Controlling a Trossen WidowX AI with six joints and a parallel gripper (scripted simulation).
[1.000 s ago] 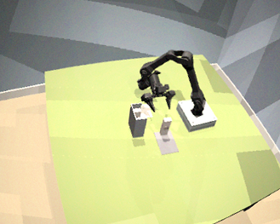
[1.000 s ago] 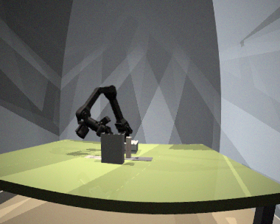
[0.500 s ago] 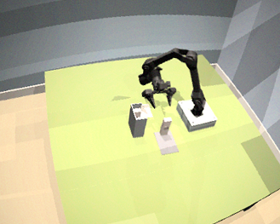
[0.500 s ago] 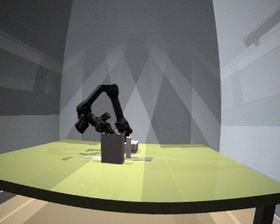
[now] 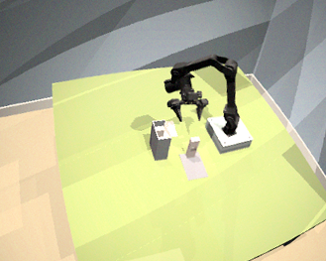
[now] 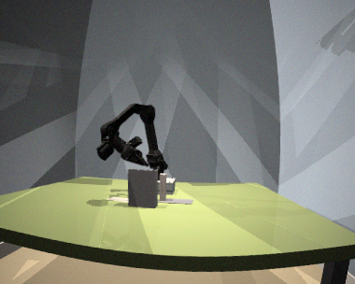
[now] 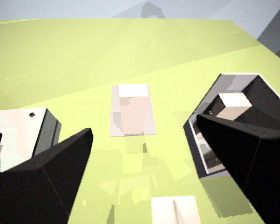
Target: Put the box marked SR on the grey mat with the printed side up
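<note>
Hand spread wide and empty, box upright on the mat

Your hand (image 5: pixel 189 120) (image 7: pixel 144 125) stands about as far open as it goes, with nothing between its fingers. You have it raised above the green counter (image 5: pixel 115 198) (image 6: pixel 196 234) (image 7: pixel 165 55), the fingertips touching neither the bin nor the box on the mat. In the wrist view, one dark finger shows at each side; the one on the right covers part of the grey bin (image 5: pixel 159 143) (image 6: pixel 143 188) (image 7: pixel 192 150).

You have one pale box (image 5: pixel 193 148) (image 6: pixel 163 187) (image 7: pixel 134 112) standing on end on the grey mat (image 5: pixel 196 170) (image 6: pixel 179 202) (image 7: pixel 115 125), toward one end of it, apart from your hand. It is upright rather than lying flat. You cannot read a code on any face in view, so you cannot tell whether it is the SR box.

Inside the open-topped bin, you can see at least one more pale box (image 7: pixel 234 101); the finger hides some of the interior, and you cannot tell how many boxes it holds.
</note>
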